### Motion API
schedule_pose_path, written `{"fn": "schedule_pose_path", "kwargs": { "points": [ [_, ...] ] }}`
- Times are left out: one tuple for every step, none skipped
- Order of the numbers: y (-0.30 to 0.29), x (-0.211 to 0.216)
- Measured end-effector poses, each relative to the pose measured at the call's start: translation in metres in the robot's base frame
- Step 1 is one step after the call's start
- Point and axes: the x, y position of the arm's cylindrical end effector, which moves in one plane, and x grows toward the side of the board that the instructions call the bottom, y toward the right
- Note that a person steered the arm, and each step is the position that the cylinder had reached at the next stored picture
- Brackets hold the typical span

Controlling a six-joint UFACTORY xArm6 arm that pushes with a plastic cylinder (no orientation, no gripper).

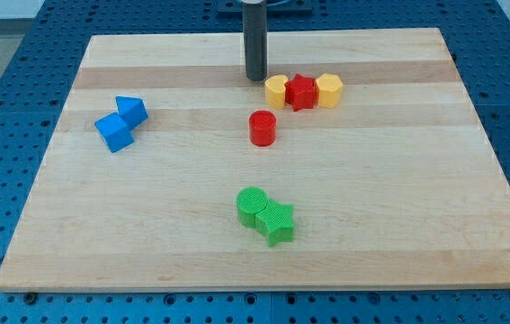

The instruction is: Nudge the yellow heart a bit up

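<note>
- Your arm carries no claw at all, so there is nothing released, clenched or grasping; it ends in a dark rod, and my tip (255,79) rests on the wooden board (398,234) near the view's top, a little left of centre.
- The yellow heart (276,91) sits just to the right of my tip and slightly below it in the view; you cannot tell for sure whether the two touch, but they are very close.
- To the right of the heart, farther from my tip, a red star (301,92) presses against it, and a yellow hexagon block (328,90) presses against the star, so the three make one row.
- Directly below my tip, apart from the row, a red cylinder (263,128) stands on its own.
- Far below my tip, toward the view's bottom, a green cylinder (253,206) touches a green star (277,222) on its lower right.
- Well off to the left of my tip and somewhat lower, you see two blue blocks touching: one blue block (132,110) upper right, the other blue cube (113,132) lower left.
- The board lies on a blue perforated table (3,54).
</note>
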Motion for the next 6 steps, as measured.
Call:
{"fn": "schedule_pose_path", "kwargs": {
  "points": [
    [0.000,0.000],
    [-0.011,-0.002],
    [-0.039,-0.002],
    [-0.067,0.004],
    [-0.071,0.034],
    [-0.071,0.069]
  ]
}}
